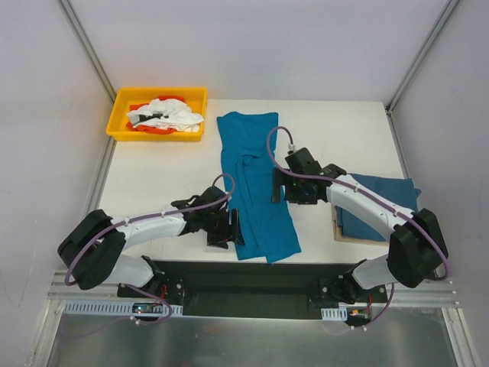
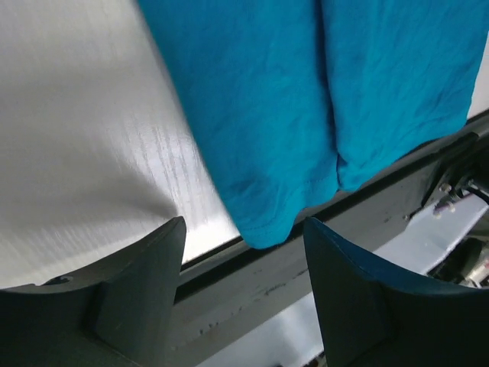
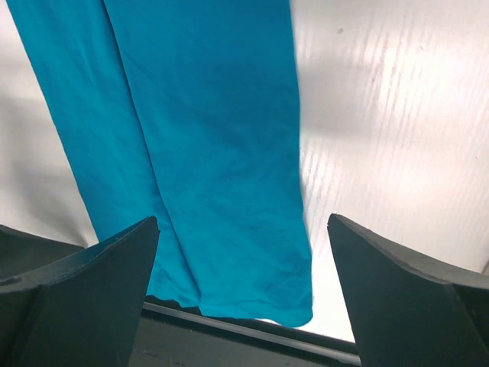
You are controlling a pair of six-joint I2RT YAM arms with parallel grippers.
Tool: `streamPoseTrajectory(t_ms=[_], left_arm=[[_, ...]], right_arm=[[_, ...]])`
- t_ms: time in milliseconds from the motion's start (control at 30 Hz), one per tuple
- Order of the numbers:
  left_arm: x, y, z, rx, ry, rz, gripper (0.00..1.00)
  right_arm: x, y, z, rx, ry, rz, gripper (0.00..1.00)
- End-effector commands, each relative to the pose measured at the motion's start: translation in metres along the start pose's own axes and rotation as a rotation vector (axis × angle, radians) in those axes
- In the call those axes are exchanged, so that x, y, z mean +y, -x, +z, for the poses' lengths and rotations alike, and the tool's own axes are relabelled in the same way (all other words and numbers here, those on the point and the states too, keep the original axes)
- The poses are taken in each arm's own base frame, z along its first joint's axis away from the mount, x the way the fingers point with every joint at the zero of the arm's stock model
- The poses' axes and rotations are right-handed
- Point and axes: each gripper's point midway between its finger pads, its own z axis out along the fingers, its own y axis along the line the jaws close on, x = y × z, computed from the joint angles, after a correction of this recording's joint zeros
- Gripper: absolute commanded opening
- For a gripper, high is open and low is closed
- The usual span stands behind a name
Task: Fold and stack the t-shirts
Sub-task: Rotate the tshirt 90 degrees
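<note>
Soft, creased teal t-shirt (image 1: pixel 254 183): long narrow strip on smooth white table (image 1: pixel 153 183). Jaws spread on left gripper (image 2: pixel 244 229) at its 7 o'clock and right gripper (image 3: pixel 244 225) at 3 o'clock

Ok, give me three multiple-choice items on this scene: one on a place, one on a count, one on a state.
1. The yellow bin sits at which part of the table? A far left corner; B near right corner; C centre.
2. Teal t-shirts out: A one; B two; C four.
3. The right gripper is: A shut on cloth; B open, empty; C out of view.
1 A, it stands far left. 2 B, one long mid-table, a folded t-shirt at right. 3 B, fingers wide apart, nothing between.
</note>
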Motion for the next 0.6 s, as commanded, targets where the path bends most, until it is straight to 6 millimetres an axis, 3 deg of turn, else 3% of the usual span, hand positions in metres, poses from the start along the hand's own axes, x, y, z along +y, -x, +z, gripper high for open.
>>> streamPoseTrajectory(t_ms=[0, 67, 167, 300, 400, 567], left_arm=[[-0.020, 0.009, 0.009, -0.059, 0.009, -0.020, 0.57], [-0.024, 0.006, 0.013, -0.048, 0.019, -0.011, 0.52], [-0.020, -0.002, 0.022, -0.008, 0.040, -0.032, 0.32], [-0.007, -0.011, 0.030, 0.025, 0.083, -0.059, 0.27], [-0.005, -0.015, 0.033, 0.043, 0.094, -0.064, 0.00], [0.005, -0.022, 0.026, 0.047, 0.122, -0.065, 0.00]], right_arm=[[0.000, 0.008, -0.015, -0.079, 0.020, 0.041, 0.97], [-0.002, 0.007, -0.018, -0.088, 0.020, 0.042, 0.97], [-0.007, 0.005, -0.022, -0.099, 0.006, 0.039, 0.97], [-0.011, 0.002, -0.025, -0.110, 0.005, 0.036, 0.97], [-0.009, -0.001, -0.024, -0.111, 0.028, 0.017, 0.97], [0.007, -0.008, -0.024, -0.103, 0.103, -0.056, 0.97]])
